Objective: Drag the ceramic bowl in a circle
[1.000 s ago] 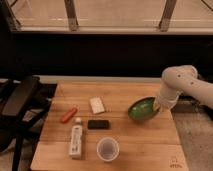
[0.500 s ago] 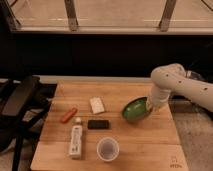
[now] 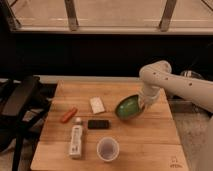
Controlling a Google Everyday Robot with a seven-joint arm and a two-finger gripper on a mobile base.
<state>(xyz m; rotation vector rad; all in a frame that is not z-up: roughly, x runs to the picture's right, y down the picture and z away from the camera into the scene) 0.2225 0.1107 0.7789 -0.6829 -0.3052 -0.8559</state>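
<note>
Camera view: the bowl [image 3: 128,107] is held tilted above the right half of the counter [image 3: 150,145], right of a white block [image 3: 97,104]. The pincer [image 3: 144,102] is at the bowl's right rim; it is clamped. Judgement: glazed ceramic, rigid, fairly heavy, slick and chippable; the rim is the only workable hold. A cup [image 3: 107,148] stands well apart, nearer the front edge.

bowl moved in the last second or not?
Yes. The green bowl has been carried left above the wooden table, closing on the white block, which stayed put. The gripper is at the bowl's right rim and went with it.
</note>
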